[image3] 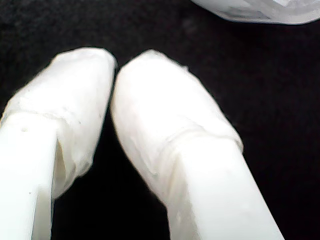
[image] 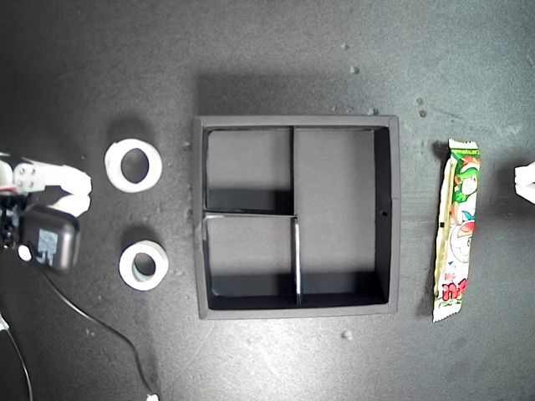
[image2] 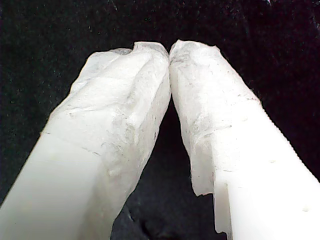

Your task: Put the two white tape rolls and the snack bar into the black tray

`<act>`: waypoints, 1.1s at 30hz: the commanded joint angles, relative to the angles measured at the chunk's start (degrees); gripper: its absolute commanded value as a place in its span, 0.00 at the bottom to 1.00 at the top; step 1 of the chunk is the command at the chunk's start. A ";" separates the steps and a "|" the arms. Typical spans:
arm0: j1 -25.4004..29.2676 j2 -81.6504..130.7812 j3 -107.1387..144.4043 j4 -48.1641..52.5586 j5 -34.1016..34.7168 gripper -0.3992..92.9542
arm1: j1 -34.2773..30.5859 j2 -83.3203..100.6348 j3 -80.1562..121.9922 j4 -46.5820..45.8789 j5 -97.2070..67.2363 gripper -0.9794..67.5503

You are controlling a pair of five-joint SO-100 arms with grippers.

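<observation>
Exterior view: tape rolls [image: 133,164] left of tray [image: 200,217], snack bar [image: 457,230] right.

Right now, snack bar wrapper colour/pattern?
Pale yellow-green with green, red and white cartoon print; the snack bar shows best in the exterior view.

All three compartments of the black tray [image: 297,313] lie open from above, bounded only by raised walls and dividers. Bare table [image: 276,50] separates the two white tape rolls [image: 133,164] from the tray wall. The snack bar [image: 457,230] lies apart, clear all round.
</observation>
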 commanded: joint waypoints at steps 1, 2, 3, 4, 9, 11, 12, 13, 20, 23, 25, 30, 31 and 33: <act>0.35 2.90 3.34 -0.09 -0.53 0.01 | 0.62 0.00 0.70 -0.09 -2.11 0.01; 0.44 2.90 3.34 0.09 -0.62 0.01 | 0.79 0.00 0.70 0.09 -1.67 0.01; 0.53 2.90 3.34 0.35 -0.70 0.01 | 0.97 -0.09 0.70 0.44 -1.23 0.01; 0.62 2.90 3.34 0.70 -0.79 0.01 | 1.05 -0.09 0.70 0.88 -0.70 0.01; 0.62 2.90 3.34 4.66 -2.81 0.01 | 0.97 0.35 0.70 5.45 3.16 0.01; 0.26 2.90 3.34 7.47 -4.39 0.01 | 0.26 0.35 0.70 6.33 4.22 0.01; 0.18 2.90 3.34 9.14 -5.54 0.01 | 0.18 0.26 0.70 6.86 4.83 0.01; 0.09 2.81 3.34 9.14 -5.63 0.01 | 0.09 0.00 0.70 7.12 5.54 0.01; 1.76 2.81 1.93 7.65 -2.11 0.00 | -0.35 0.35 0.62 3.43 2.81 0.01; 2.90 2.81 -1.93 6.59 -0.62 0.00 | -1.49 0.35 0.62 -11.78 -6.59 0.01; 4.13 2.81 -4.31 4.75 0.44 0.00 | -1.32 0.35 -0.26 -20.04 -12.30 0.01; 7.03 2.72 -9.76 -10.72 12.04 0.01 | -1.93 -0.26 -9.40 -27.77 -24.52 0.01; 7.38 2.72 -10.63 -14.06 14.41 0.01 | -2.02 -0.35 -11.34 -27.95 -25.84 0.01; 7.82 2.72 -12.39 -18.28 18.28 0.03 | -1.76 -0.53 -14.33 -27.95 -27.07 0.01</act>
